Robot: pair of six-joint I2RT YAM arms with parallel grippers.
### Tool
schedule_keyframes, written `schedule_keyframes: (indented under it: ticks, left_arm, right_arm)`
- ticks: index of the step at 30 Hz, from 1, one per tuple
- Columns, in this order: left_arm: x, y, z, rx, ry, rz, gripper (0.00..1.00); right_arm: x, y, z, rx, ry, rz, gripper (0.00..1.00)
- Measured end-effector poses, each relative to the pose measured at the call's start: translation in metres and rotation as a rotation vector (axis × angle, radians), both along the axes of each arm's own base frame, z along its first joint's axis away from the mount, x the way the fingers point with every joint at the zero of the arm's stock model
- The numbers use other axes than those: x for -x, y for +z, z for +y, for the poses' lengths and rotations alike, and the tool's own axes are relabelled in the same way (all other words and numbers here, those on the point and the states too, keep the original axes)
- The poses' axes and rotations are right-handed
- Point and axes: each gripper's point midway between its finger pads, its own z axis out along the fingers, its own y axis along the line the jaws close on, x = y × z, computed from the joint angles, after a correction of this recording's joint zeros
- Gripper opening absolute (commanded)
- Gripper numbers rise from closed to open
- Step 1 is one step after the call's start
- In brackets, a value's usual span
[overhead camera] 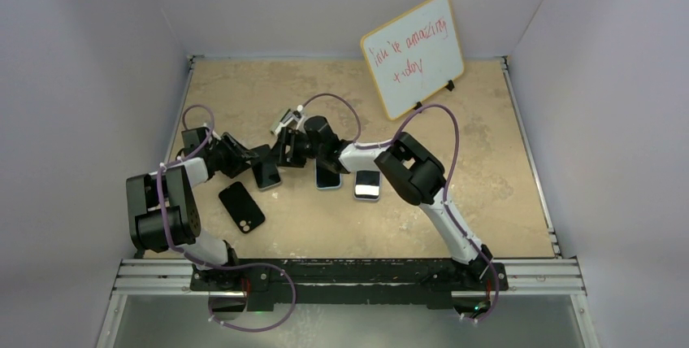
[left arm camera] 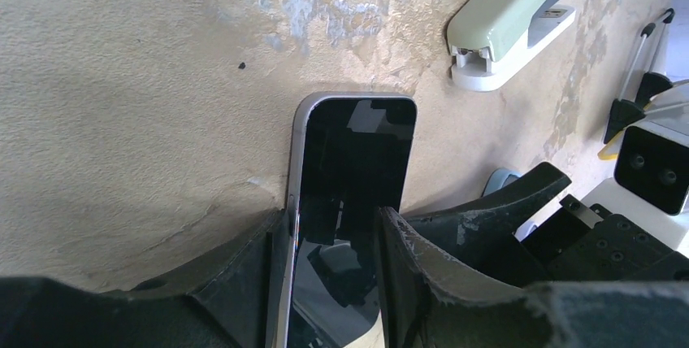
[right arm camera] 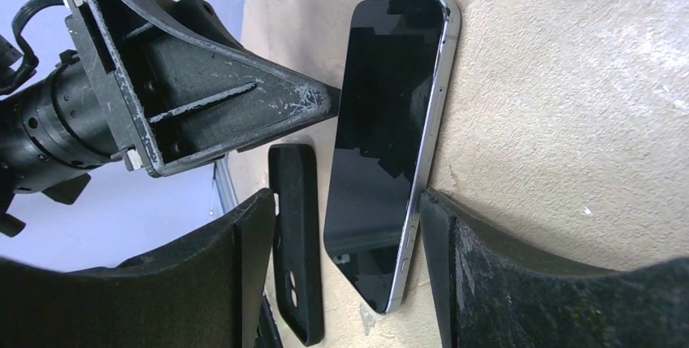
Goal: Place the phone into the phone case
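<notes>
- Top external view: a tan table point(overhead camera: 487, 202), with a whiteboard point(overhead camera: 414, 55) standing well beyond both sets of jaws.
- right gripper point(right arm camera: 345, 195): jaws apart, straddling the phone point(right arm camera: 390, 104). One finger touches its edge and the other stands clear.
- left gripper point(left arm camera: 333, 218): jaws either side of the phone, close against its long edges. Whether they pinch it I cannot tell.
- The phone lies dark-screened between both pairs of jaws.
- phone case point(right arm camera: 296, 234): black, seen in the right jaws' gap, just beside the phone.
- stapler point(left arm camera: 508, 19): beyond the left fingertips.
</notes>
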Motion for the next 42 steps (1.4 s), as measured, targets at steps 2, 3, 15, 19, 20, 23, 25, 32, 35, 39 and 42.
schedule_keyframes:
  ticks: [2, 3, 15, 19, 20, 23, 25, 32, 35, 39, 42]
  left_arm:
    - [0.000, 0.000, 0.000, 0.007, 0.003, -0.006, 0.45]
    - [0.000, 0.000, 0.000, 0.010, 0.003, -0.009, 0.45]
    - [0.003, 0.000, -0.007, 0.046, -0.011, -0.037, 0.43]
    - [0.007, 0.000, -0.012, 0.070, -0.020, -0.034, 0.44]
    - [0.008, 0.001, -0.013, 0.075, -0.023, -0.033, 0.44]
    - [0.015, 0.002, -0.017, 0.089, -0.029, -0.016, 0.46]
    - [0.020, 0.002, -0.020, 0.103, -0.035, 0.000, 0.48]
    - [0.033, 0.000, -0.030, 0.147, -0.062, 0.047, 0.44]
    - [0.037, -0.002, -0.035, 0.169, -0.077, 0.057, 0.43]
    - [0.042, -0.003, -0.040, 0.190, -0.090, 0.066, 0.42]
    - [0.044, -0.003, -0.042, 0.198, -0.090, 0.069, 0.41]
  right_arm:
    - [0.000, 0.001, 0.000, -0.012, 0.001, -0.004, 0.68]
    - [0.000, 0.002, 0.000, -0.019, 0.002, -0.005, 0.68]
    - [0.007, 0.001, -0.009, -0.102, -0.007, -0.013, 0.67]
    - [0.012, 0.002, -0.017, -0.135, -0.017, -0.013, 0.67]
    - [0.012, 0.002, -0.018, -0.139, -0.019, -0.015, 0.67]
    - [0.009, 0.003, -0.022, -0.149, -0.028, -0.021, 0.67]
    - [0.007, 0.004, -0.024, -0.155, -0.034, -0.024, 0.67]
    - [0.005, 0.004, -0.026, -0.151, -0.034, -0.023, 0.66]
    - [0.008, 0.002, -0.024, -0.133, -0.013, -0.012, 0.65]
    - [0.010, -0.002, -0.023, -0.102, 0.011, -0.015, 0.61]
    - [0.014, -0.003, -0.025, -0.066, 0.037, -0.032, 0.52]
